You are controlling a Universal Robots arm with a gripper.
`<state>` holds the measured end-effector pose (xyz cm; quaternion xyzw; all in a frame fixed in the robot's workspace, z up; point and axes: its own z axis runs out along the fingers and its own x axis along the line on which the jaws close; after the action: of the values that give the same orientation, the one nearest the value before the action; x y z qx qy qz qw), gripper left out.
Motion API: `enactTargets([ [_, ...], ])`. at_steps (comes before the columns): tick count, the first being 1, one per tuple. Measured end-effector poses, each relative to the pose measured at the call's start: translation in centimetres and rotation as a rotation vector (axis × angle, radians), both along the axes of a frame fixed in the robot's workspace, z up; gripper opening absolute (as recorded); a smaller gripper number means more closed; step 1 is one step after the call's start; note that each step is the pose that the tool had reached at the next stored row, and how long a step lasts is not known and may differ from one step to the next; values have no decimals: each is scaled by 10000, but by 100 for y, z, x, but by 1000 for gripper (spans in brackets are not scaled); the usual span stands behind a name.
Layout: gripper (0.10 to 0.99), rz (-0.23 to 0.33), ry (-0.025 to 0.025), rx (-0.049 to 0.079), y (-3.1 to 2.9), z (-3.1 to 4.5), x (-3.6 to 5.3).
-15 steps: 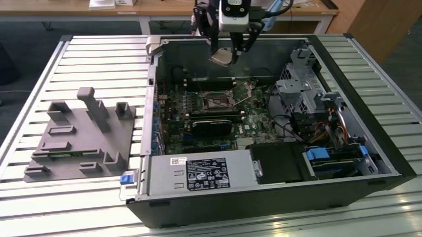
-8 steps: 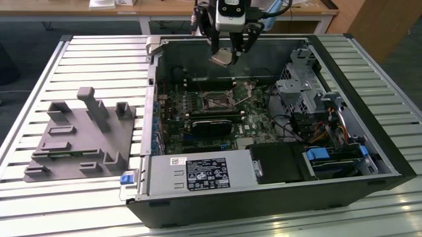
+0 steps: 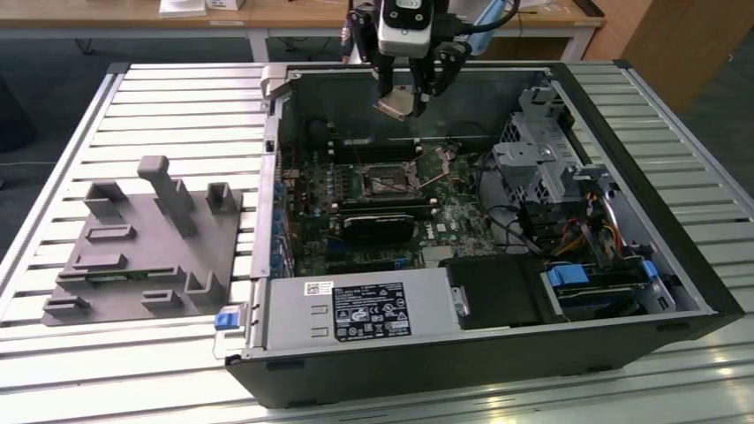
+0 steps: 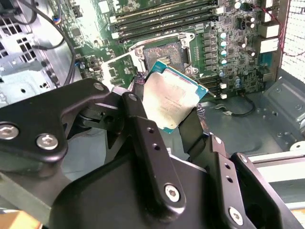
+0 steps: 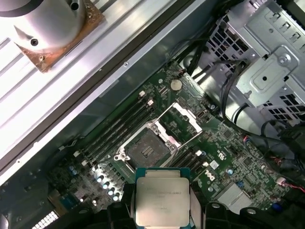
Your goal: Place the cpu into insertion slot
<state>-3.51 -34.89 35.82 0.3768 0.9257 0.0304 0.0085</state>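
Silvery-beige and flat, the cpu hangs pinched by two opposite edges in the jaws, above the board and apart from the open slot; it looks light, stiff, slippery-faced and fragile underneath, so edges are the safe hold.

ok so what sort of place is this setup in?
Probably a robotics lab or test workshop: an open desktop PC case sits on a slotted aluminium table beside a grey moulded fixture, with wooden desks behind.

Open computer case, grey fixture, slatted table
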Motion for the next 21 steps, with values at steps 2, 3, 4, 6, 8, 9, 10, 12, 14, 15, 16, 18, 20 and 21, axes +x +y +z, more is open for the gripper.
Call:
enactTargets([
  [2, 541, -188, 0, -7, 0, -1, 0],
  [3, 541, -278, 0, -11, 0, -1, 0],
  [4, 541, -369, 0, -14, 0, -2, 0],
  [6, 541, -553, 0, -21, 0, -2, 0],
  [8, 541, -740, 0, -27, 0, -3, 0],
  [9, 541, -832, 0, -30, 0, -3, 0],
  [10, 541, -932, 0, -34, 0, -4, 0],
  [12, 541, -1118, 1, -40, 0, -4, 0],
  [14, 541, -1304, 0, -45, 0, -5, 0],
  [15, 541, -1399, 0, -48, 0, -5, 0],
  [16, 541, -1503, 0, -50, 0, -5, 0],
  [18, 541, -1695, 1, -55, 0, -6, 0],
  [20, 541, -1882, 0, -60, 0, -6, 0],
  [21, 541, -1978, 1, -62, 0, -7, 0],
])
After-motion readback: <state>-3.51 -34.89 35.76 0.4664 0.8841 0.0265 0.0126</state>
